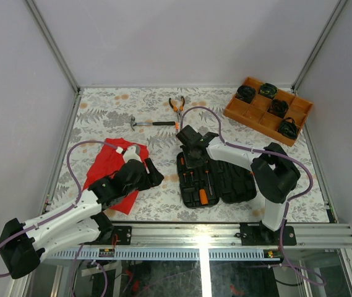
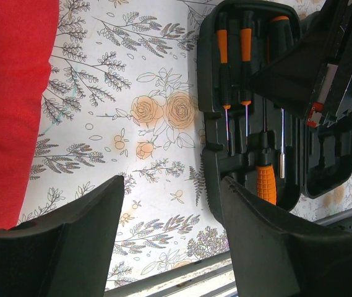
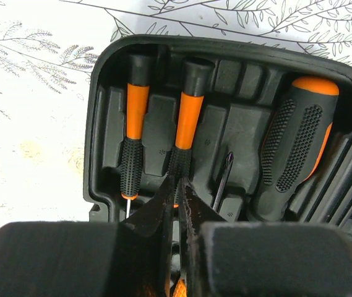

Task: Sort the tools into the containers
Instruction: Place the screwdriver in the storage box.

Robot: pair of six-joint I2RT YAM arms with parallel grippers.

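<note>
The black tool case lies open at the table's near middle. Its moulded slots hold two small orange-and-black screwdrivers, an orange-handled screwdriver and a large-handled driver. My right gripper hangs over the case's far end. Its jaws are together with only a thin slit, their tips at the second small screwdriver's grip. My left gripper is open and empty over the tablecloth, just left of the case. The hammer and the orange-handled pliers lie on the table beyond the case.
A red cloth lies under my left arm, and shows at the left of the left wrist view. An orange compartment tray of black round items stands at the far right. The metal rail runs along the near edge.
</note>
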